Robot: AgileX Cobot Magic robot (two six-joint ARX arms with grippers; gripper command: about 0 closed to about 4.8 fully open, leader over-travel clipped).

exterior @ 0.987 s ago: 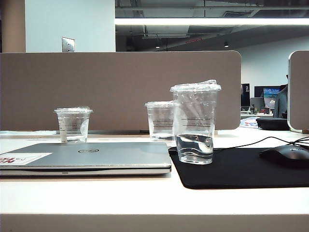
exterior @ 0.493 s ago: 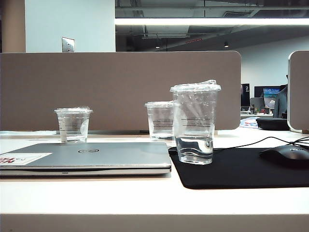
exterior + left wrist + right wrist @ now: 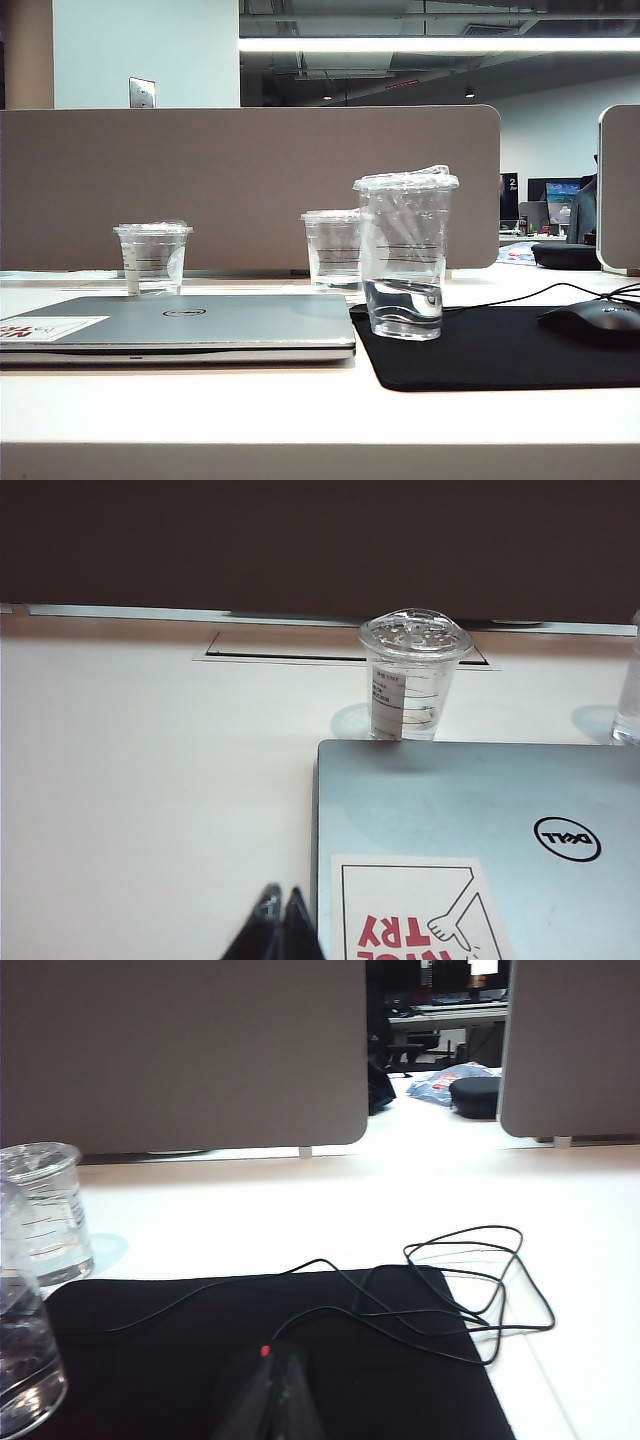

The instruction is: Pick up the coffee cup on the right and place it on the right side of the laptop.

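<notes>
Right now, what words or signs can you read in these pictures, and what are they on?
"DELL" in a round logo: on the laptop lid.
"TRY" in red letters, seen upside down: on the white sticker on the laptop; a second line is cut off.
A label with small print on the shortest cup: too small to read.
Nothing readable on the coffee cup.

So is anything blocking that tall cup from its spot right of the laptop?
Nothing visible does. The coffee cup already stands on the black mouse mat just right of the laptop. The shut right gripper hangs over the mat beside it, the shut left gripper by the laptop's other edge.
</notes>
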